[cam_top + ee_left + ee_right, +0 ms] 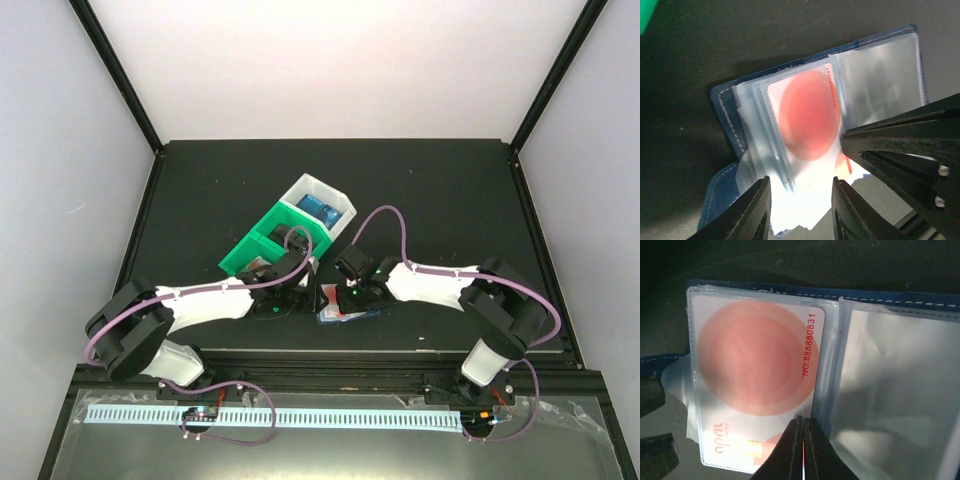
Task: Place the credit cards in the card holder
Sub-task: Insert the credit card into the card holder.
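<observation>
The card holder [350,314] lies open on the black table, its dark blue cover [725,115] and stitched edge [865,294] showing around clear sleeves. A red-and-white credit card [807,115] [755,360] sits in the left sleeve. My left gripper [801,210] [318,296] is open, its fingers apart on either side of the card's white near end. My right gripper [802,432] [847,142] [350,298] is shut, its tips pressed on the card's right edge next to the sleeve fold. More credit cards, blue ones [322,210], lie in a white bin.
A green bin [262,250] and a white bin [305,183] stand just behind the two grippers. The right-hand sleeve [895,390] of the holder has no card in it. Black frame posts rise at the table's back corners.
</observation>
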Controlling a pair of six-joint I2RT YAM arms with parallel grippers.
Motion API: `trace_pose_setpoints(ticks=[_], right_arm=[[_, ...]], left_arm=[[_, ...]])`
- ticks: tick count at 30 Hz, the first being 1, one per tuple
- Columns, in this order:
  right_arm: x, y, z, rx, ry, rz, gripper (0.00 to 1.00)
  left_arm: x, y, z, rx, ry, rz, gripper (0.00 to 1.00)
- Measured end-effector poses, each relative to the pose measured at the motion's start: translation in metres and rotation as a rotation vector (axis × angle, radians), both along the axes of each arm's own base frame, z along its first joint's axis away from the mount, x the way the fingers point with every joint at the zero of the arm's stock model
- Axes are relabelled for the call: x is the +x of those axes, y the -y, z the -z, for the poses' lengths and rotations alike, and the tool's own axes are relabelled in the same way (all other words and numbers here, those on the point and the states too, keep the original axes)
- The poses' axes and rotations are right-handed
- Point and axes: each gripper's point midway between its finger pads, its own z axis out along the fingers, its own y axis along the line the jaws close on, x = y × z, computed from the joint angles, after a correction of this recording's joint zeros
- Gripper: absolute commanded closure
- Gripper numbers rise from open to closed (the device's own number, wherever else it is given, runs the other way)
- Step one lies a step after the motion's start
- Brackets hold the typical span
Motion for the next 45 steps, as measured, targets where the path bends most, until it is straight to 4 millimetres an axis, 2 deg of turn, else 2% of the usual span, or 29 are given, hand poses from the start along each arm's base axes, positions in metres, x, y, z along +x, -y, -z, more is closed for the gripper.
trace_pose_setpoints(ticks=[8,17,36,45], right_arm=[[0.000,0.001,0.003,0.004,0.000,0.017,0.95],[0.000,0.001,0.003,0.010,0.002,0.034,0.96],[0.000,0.001,0.003,0.017,0.001,0.048,0.96],[0.001,0.003,0.003,0.015,0.008,0.056,0.96]], left_arm=[[-0.001,0.013,-0.007,-0.073,-0.005,0.031,0.65],[-0.005,0.013,0.008,-0.055,-0.055,0.026,0.63],[-0.006,0.016,0.009,-0.087,-0.069,0.034,0.75],[-0.012,0.016,0.010,-0.152,-0.146,-0.006,0.81]])
